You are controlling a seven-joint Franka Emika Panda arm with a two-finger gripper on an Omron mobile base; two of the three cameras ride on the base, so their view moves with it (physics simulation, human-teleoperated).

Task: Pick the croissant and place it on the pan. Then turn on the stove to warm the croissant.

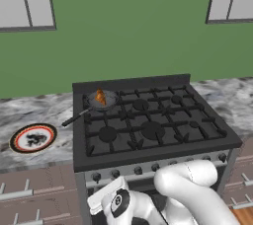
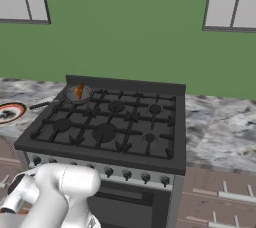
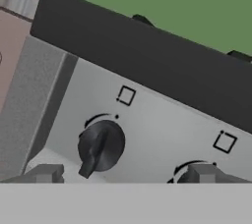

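The croissant (image 1: 100, 97) is sitting in the pan (image 1: 102, 101) at the stove's (image 1: 148, 120) ten o'clock burner. The tool (image 3: 125, 175), fingers spread, is facing the leftmost knob (image 3: 101, 146); centring before pinching and twisting seems wise.

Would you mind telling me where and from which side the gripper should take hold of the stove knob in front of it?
Grip the raised bar across the dark knob, one fingertip on each long side, coming straight at the stove's silver front panel. The bar stands proud of the round disc and, in the hand view, slants slightly from upright, so the gripper probably needs a small roll to match it.
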